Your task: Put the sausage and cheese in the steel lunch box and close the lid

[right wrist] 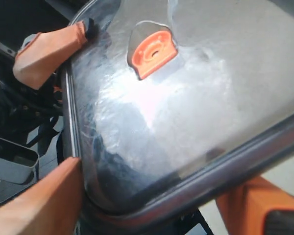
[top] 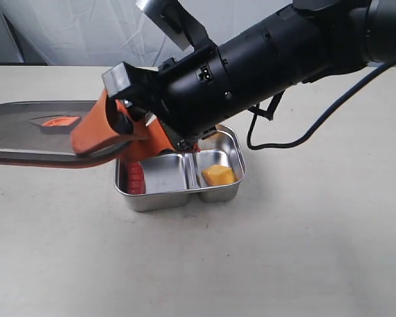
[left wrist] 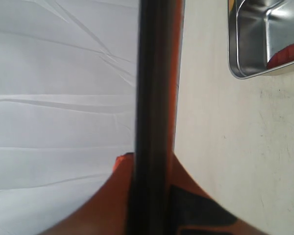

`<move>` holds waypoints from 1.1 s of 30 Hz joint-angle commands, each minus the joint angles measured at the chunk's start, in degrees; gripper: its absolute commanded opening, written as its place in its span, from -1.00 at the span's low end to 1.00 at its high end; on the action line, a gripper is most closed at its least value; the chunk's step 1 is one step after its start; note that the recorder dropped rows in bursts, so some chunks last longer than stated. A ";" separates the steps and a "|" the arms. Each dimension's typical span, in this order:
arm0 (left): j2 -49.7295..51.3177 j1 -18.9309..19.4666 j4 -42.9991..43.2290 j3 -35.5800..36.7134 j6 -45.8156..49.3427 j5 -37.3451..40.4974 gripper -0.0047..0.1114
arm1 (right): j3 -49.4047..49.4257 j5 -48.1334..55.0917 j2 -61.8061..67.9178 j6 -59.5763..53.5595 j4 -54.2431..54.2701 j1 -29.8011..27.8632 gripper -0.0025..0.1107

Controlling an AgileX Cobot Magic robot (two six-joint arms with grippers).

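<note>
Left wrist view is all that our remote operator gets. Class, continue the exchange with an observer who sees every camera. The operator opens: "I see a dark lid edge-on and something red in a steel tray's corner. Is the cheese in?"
Observer: Yes. The cheese lies in the smaller compartment of the steel lunch box.
Operator: Is the red thing the sausage?
Observer: Yes. The sausage lies against the larger compartment's end wall, away from the cheese.
Operator: Is the lid over the box?
Observer: No. The lid hangs level, mostly left of the box in the exterior view. The box is uncovered.
</note>
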 commanded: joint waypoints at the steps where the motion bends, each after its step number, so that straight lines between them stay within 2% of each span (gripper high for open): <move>1: 0.15 -0.31 -0.87 -0.11 0.01 0.04 -0.91 | -0.04 -2.77 0.06 4.27 -0.36 -0.16 0.27; 5: 0.15 -0.31 -0.87 -0.11 0.01 0.27 -0.91 | -0.04 -7.64 0.06 6.93 4.56 -0.16 0.27; 6: 0.15 -0.31 -0.87 -0.11 0.01 0.63 -0.91 | -0.04 -8.50 0.06 6.93 6.60 -0.16 0.17; 10: 0.15 -0.31 -0.87 -0.11 0.01 0.80 -0.91 | -0.04 -8.81 0.06 6.93 8.75 -0.16 -0.42; 11: 0.15 -0.31 -0.87 -0.11 0.01 0.96 -0.91 | -0.04 -8.73 0.06 6.93 8.75 -0.16 -0.75; 12: 0.15 -0.31 -0.99 -0.11 0.01 1.61 -0.91 | -0.04 -8.72 0.06 6.82 8.75 -0.16 -0.95; 17: 0.15 -0.31 -1.22 -0.11 0.01 5.19 -0.91 | -0.04 -16.23 0.06 3.61 8.64 -0.16 -0.94; 22: 0.15 -0.31 -3.75 -0.11 0.01 6.74 -0.91 | -0.04 -17.01 0.50 2.19 7.61 -0.16 -0.97; 24: 0.15 -0.31 -3.86 -0.11 0.01 8.84 -0.85 | -0.04 -17.84 0.77 2.19 6.26 -0.16 -0.97; 27: 0.15 -0.31 -4.21 -0.11 0.01 10.01 -0.65 | -0.04 -16.74 1.33 2.19 6.00 -0.16 -0.97; 30: 0.15 -0.31 -6.66 -0.11 0.01 10.10 -0.31 | -0.04 -16.09 1.56 2.19 6.25 -0.16 -0.97; 33: 0.15 -0.31 -7.56 -0.11 0.01 10.45 -0.10 | -0.04 -16.93 1.56 1.54 7.69 -0.16 -0.97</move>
